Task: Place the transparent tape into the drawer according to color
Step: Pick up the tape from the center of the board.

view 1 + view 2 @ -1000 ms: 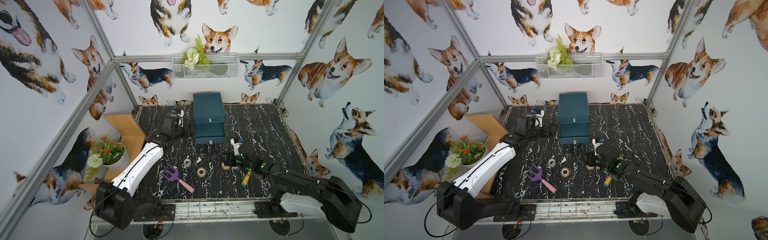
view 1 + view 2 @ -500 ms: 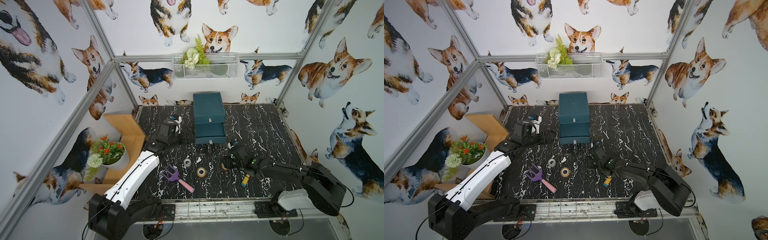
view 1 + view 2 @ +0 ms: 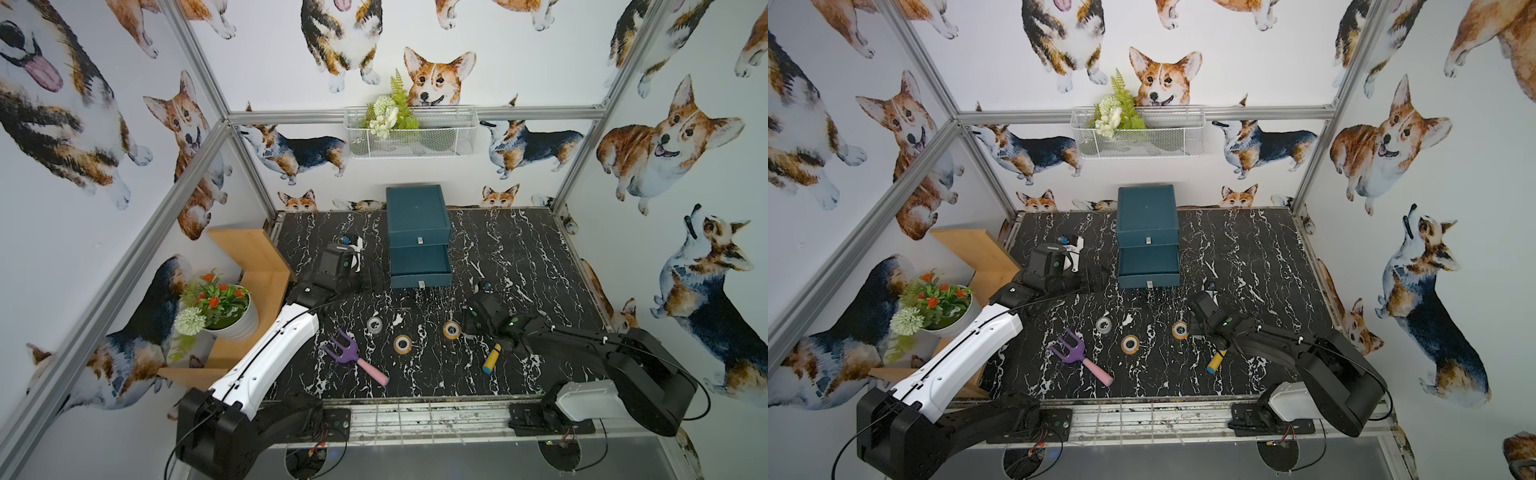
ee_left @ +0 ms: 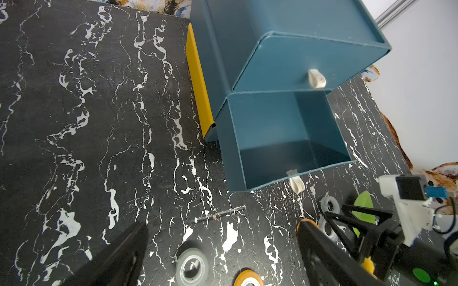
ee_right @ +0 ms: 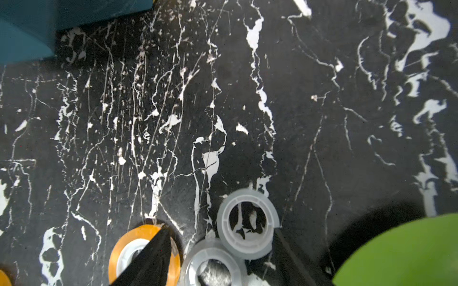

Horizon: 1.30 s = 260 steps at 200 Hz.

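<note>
Transparent tape rolls (image 3: 402, 344) lie on open bench (image 3: 519, 249) before the pulled-out lower drawer (image 3: 420, 279). Left tool (image 4: 223, 224) gapes empty; right tool (image 5: 220, 231) stands spread over two clear rolls (image 5: 247, 244).

An enclosed test booth seen from above. Its three white walls (image 3: 519, 62) are covered in wallpaper of large watercolour corgis, and silver aluminium frame bars (image 3: 199, 137) run along the corners and across the back. A white wire basket (image 3: 411, 143) hangs on the back wall in both top views, holding a green fern and white artificial flowers (image 3: 388, 112). The tabletop (image 3: 519, 257) is black with white marble veining. At its left edge stands a light wooden stepped shelf (image 3: 253, 253), and on it a white pot of orange and white flowers (image 3: 232, 324). A metal grid strip (image 3: 415, 419) lines the near edge. The light is even and soft.
</note>
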{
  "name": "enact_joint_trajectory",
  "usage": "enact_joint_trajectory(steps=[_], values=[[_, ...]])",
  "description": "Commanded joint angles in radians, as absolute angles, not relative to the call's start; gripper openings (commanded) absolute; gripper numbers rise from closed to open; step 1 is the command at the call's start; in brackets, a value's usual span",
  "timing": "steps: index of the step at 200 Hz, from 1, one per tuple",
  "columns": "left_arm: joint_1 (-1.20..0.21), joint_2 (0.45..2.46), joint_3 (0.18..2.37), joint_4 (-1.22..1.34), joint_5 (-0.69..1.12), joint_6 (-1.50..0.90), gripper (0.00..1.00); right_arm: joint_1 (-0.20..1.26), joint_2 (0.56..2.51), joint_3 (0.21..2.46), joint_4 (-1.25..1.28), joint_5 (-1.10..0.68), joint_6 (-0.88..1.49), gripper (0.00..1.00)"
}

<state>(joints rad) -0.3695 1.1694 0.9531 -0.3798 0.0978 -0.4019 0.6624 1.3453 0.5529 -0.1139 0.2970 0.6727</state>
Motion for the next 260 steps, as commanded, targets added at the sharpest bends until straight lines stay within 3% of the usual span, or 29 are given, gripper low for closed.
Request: enact_joint_trajectory(steps=[1, 110, 181, 219, 260], values=[[-0.370, 1.167, 0.953, -0.378, 0.101, -0.390, 0.99, 0.648, 1.366, 0.561, -0.100, 0.307, 0.685, 0.69], [-0.370, 1.172, 0.946, -0.368, 0.120, -0.392, 0.99, 0.620, 1.423, 0.586, -0.096, 0.322, 0.667, 0.64], [-0.370, 1.178, 0.946, -0.365, 0.126, -0.393, 0.99, 0.619, 1.411, 0.544, -0.126, 0.273, 0.683, 0.53], [-0.370, 1.180, 0.946, -0.366, 0.127, -0.391, 0.99, 0.620, 1.412, 0.542, -0.108, 0.253, 0.687, 0.42], [-0.370, 1.179, 0.945, -0.365, 0.126, -0.392, 1.00, 0.618, 1.398, 0.582, -0.107, 0.276, 0.668, 0.39]])
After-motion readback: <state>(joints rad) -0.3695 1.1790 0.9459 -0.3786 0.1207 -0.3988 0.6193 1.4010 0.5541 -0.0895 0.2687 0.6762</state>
